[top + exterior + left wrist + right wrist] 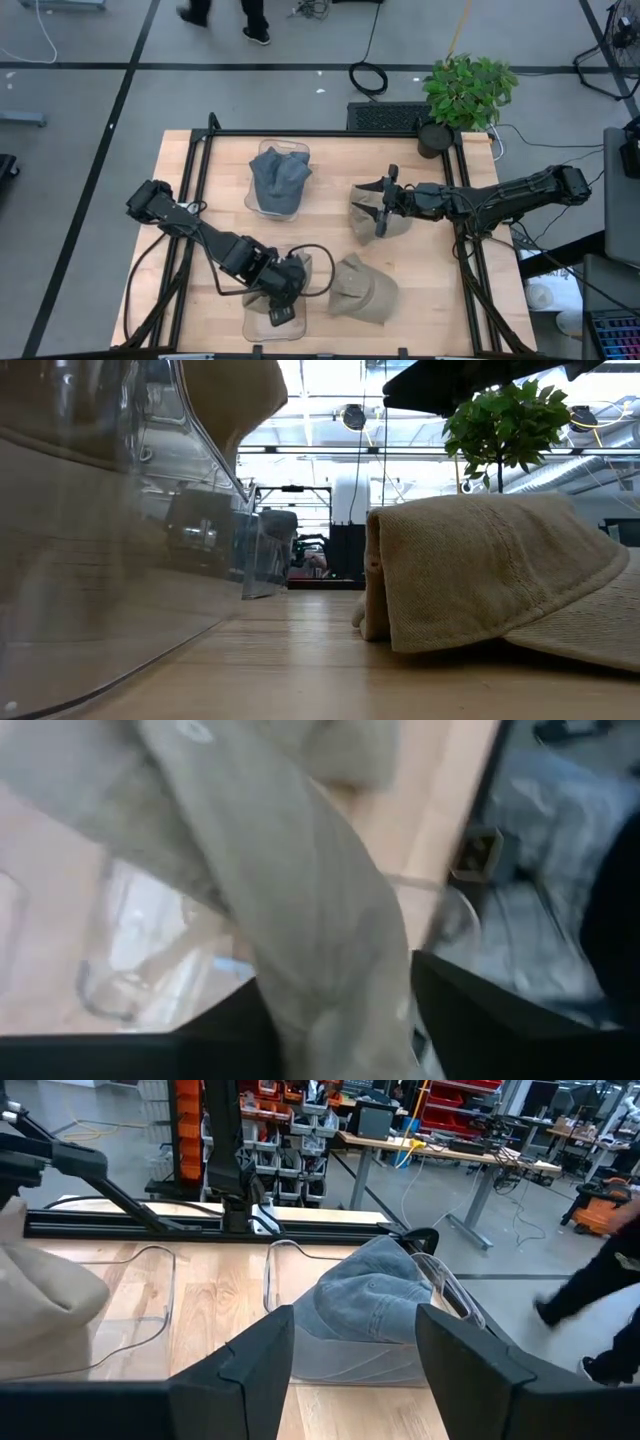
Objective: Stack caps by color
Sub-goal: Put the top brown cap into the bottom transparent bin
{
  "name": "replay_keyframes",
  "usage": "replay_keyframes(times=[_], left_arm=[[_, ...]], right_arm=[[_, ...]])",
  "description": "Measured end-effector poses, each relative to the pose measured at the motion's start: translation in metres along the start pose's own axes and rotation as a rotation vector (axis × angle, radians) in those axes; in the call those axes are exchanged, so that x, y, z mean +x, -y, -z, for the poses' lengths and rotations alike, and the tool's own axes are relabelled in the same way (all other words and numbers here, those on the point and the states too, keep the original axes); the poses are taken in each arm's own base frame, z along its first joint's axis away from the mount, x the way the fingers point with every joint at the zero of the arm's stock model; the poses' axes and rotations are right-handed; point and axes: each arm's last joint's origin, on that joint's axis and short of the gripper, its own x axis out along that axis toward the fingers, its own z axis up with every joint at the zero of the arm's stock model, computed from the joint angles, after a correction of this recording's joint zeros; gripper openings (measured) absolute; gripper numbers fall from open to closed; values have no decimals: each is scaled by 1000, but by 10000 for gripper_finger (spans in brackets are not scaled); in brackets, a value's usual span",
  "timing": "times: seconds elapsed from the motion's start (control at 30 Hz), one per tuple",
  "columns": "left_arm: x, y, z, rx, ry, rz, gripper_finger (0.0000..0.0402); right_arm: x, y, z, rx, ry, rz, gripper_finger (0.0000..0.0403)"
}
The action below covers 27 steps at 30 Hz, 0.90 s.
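A clear bin (268, 318) at the table's near edge is empty. My left gripper (281, 312) points steeply down over it, jaws open, with tan cap cloth (300, 890) running between its fingers. A second clear bin (298, 152) at the far middle holds slate-blue caps (278, 180). My right gripper (384, 206) hovers level and open over a tan cap (368, 226) and touches nothing. Another tan cap (362, 288) lies on the table beside the near bin. My left gripper comes from above with its fingers (470, 1015) apart. A thick fold of the tan cap (345, 1000) fills the gap between them and hangs over the near bin. I cannot tell whether the fingers touch the cloth.
A black frame rail (330, 133) runs round the table top. A potted plant (466, 92) stands at the far right corner. A black cable (318, 268) loops near my left gripper. Bare wood lies at the table's near right.
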Motion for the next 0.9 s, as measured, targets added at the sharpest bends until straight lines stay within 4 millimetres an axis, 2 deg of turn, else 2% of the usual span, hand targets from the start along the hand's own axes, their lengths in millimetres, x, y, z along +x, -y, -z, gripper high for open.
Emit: replay_keyframes(times=[0.13, 0.27, 0.67, 0.8, 0.9], left_arm=[[-1, -2, -2, 35, -85, 67, 246], [-14, -14, -4, 6, -80, 28, 271], [-44, -63, -5, -91, -69, -336, 278], [-46, -70, 0, -151, -125, -406, 278], [-43, -66, 4, -162, -203, -353, 278]], right_arm=[[0, 0, 1, -2, -6, 0, 196], [0, 0, 1, -3, -9, -1, 196], [0, 0, 2, 9, -24, -2, 196], [0, 0, 2, 9, -24, -2, 196], [0, 0, 2, 8, -24, -2, 196]])
